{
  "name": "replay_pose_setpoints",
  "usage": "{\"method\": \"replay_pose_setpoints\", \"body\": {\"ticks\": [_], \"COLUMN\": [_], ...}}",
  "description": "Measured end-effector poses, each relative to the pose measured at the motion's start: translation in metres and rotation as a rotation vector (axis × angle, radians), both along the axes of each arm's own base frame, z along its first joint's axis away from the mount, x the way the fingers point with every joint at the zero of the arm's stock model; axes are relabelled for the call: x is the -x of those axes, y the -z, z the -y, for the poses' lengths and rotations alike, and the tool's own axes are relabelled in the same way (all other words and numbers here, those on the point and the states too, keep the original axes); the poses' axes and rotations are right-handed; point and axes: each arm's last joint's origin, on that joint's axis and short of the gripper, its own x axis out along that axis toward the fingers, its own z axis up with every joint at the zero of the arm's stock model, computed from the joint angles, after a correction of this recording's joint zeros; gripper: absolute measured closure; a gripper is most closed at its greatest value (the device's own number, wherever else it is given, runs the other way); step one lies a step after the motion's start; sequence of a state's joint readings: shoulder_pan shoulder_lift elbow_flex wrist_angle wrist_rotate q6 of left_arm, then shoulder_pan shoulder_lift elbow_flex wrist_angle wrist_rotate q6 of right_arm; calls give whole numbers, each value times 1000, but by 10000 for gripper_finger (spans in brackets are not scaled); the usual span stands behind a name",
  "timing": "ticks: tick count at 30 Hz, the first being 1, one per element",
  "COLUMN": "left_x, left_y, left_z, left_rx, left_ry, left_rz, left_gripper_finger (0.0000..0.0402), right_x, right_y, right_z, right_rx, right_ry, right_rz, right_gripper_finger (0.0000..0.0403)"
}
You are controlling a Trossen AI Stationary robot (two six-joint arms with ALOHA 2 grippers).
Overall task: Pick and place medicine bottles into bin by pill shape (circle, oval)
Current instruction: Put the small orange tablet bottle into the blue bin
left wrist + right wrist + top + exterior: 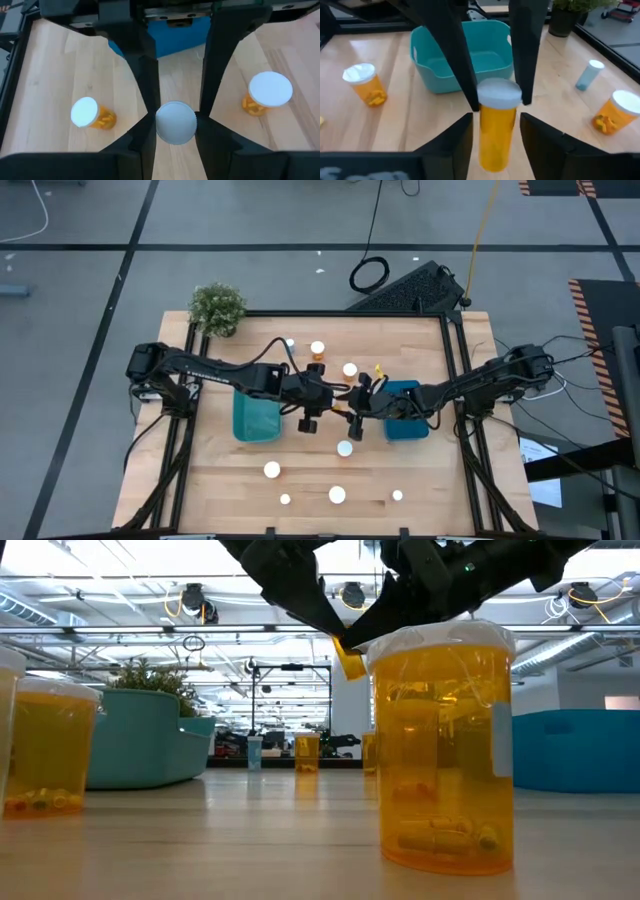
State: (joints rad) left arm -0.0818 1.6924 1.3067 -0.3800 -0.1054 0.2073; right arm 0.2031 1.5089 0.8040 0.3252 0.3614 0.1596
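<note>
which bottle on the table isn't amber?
The small pale blue bottle, standing upright near the potted plant at the table's far side. Every other bottle body in view is amber-orange.

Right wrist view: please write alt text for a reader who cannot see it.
The left pincer grips an amber bottle by its white cap. Behind it a teal bin sits on the wooden table.

- Left arm reaches toward three o'clock, its left gripper (309, 423) at table centre, fingers clamped.
- Right arm stretches toward nine o'clock, right gripper (354, 427) closing alongside.
</note>
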Motion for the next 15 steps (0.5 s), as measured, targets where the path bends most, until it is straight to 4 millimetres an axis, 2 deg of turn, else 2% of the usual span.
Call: {"method": "replay_pose_setpoints", "body": {"ticks": [9, 12, 15], "left_x": [-2, -1, -1], "left_y": [-2, -2, -3], "left_z": [6, 11, 17], "left_rx": [-12, -38, -85], "left_ry": [26, 27, -2], "left_rz": [30, 36, 42], "left_gripper_finger": [273, 251, 211], "right_x": [0, 1, 5], "right_y": [0, -2, -5], "right_z": [0, 0, 1], "right_rx": [3, 8, 13], "right_ry": [-8, -14, -11], "right_rz": [1, -4, -20], "right_gripper_finger": [310, 312, 306]}}
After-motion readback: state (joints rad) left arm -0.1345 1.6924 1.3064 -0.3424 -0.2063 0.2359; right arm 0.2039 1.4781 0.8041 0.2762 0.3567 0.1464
